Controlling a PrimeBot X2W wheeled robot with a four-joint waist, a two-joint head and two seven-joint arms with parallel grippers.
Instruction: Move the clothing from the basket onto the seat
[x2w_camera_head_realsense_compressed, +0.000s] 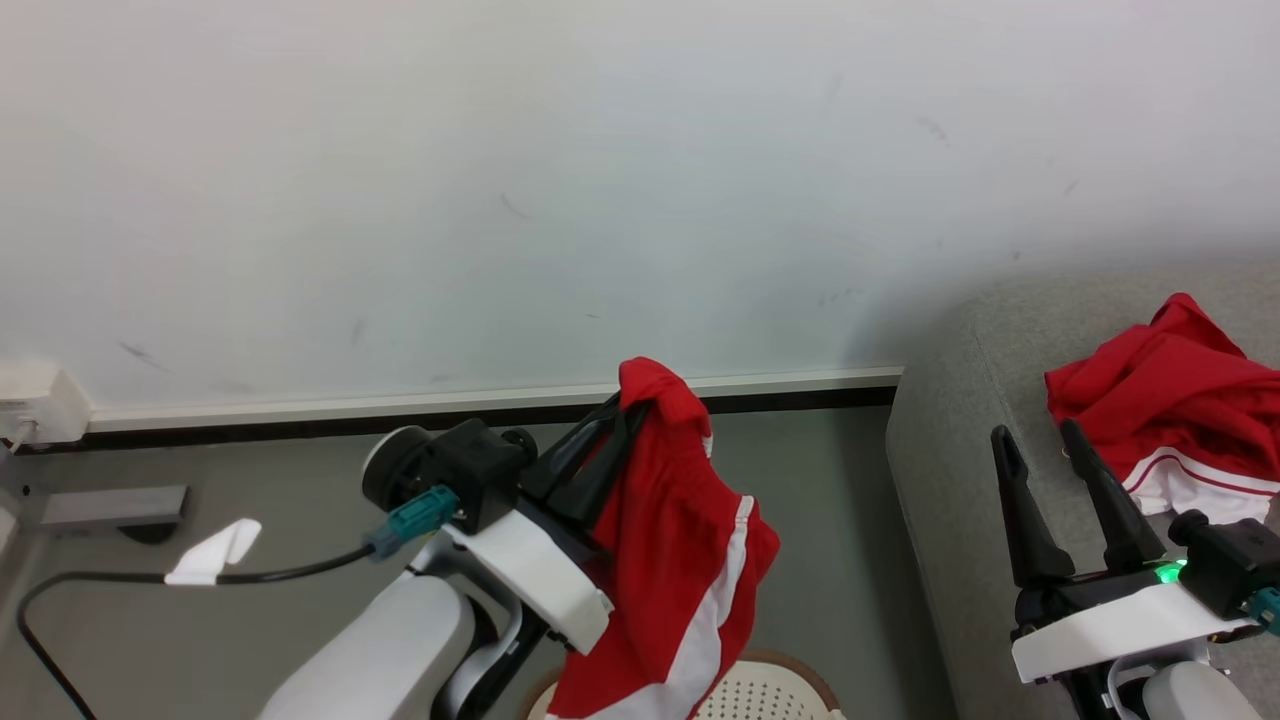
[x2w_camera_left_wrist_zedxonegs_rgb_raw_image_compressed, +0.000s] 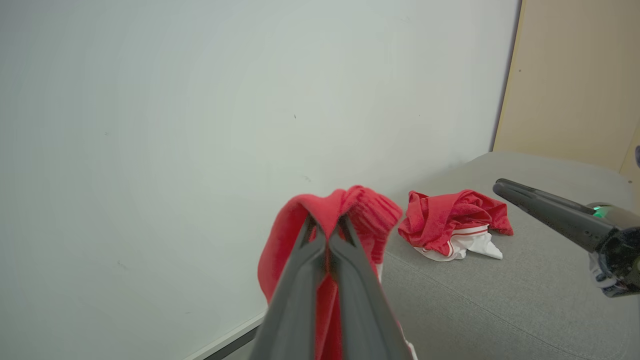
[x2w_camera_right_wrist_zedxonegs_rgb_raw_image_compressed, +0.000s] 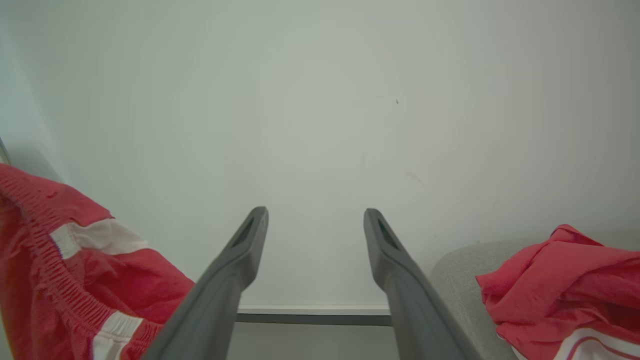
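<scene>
Clothing (x2w_camera_head_realsense_compressed: 670, 520) hangs above the basket (x2w_camera_head_realsense_compressed: 805, 672), pinched by the left gripper (x2w_camera_head_realsense_compressed: 612, 415). Right gripper (x2w_camera_head_realsense_compressed: 1037, 435), spread and empty, hovers over the sofa (x2w_camera_head_realsense_compressed: 960, 480), where another red garment (x2w_camera_head_realsense_compressed: 1170, 400) lies crumpled. Grey floor (x2w_camera_head_realsense_compressed: 830, 500), white wall (x2w_camera_head_realsense_compressed: 600, 200) beyond.

This is a plain indoor room arranged like a corner of a home, though bare enough to be a test space. A light grey fabric sofa (x2w_camera_head_realsense_compressed: 950, 430) stands against a scuffed white wall (x2w_camera_head_realsense_compressed: 600, 150) with a white skirting board (x2w_camera_head_realsense_compressed: 400, 405) above a smooth grey floor (x2w_camera_head_realsense_compressed: 830, 520). Red sportswear (x2w_camera_head_realsense_compressed: 1170, 400) lies crumpled on the sofa's seat. A perforated laundry basket (x2w_camera_head_realsense_compressed: 770, 692) sits on the floor near the sofa's end. A beige panel (x2w_camera_left_wrist_zedxonegs_rgb_raw_image_compressed: 575, 75) meets the wall behind the sofa.
</scene>
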